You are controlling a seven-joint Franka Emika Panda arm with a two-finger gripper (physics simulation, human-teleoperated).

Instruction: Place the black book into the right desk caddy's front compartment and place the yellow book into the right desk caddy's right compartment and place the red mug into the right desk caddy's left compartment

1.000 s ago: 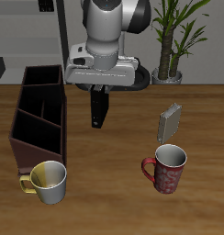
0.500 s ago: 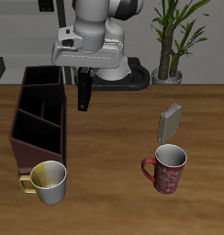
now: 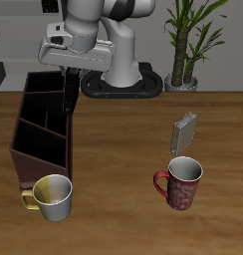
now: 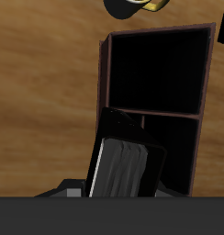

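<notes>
A potted plant (image 3: 189, 40) stands at the back of a wooden bench (image 3: 123, 159), to the right of the arm's round base. The gripper (image 3: 67, 92) hangs over the right desk caddy (image 3: 39, 129), its fingers clenched on the black book (image 3: 68, 94), which it carries on edge, upright, above the caddy's wall nearest the middle of the bench. From the wrist view the book's ribbed white page edges (image 4: 123, 167) show close under the hand, with the dark caddy (image 4: 158, 87) open below; which of its sections lies straight beneath, I cannot tell for sure.

The book looks stiff and fairly thick, so it should hold its shape in a pinch across the covers, though a smooth cover could slide if the grip is light. To my eye it needs lining up with the front compartment, between the two dividers, before it goes down, or a corner may catch on a divider.

The yellow book (image 3: 185, 131) stands tilted on the bench, well apart from the caddy. Thin as it is, I would take it across the covers near the top edge. The red mug (image 3: 179, 184) sits nearer the front edge, upright. It looks rigid and heavier, and the rim wall seems the surest hold. A yellow-cream mug (image 3: 52, 196) stands just beside the caddy's near end.
</notes>
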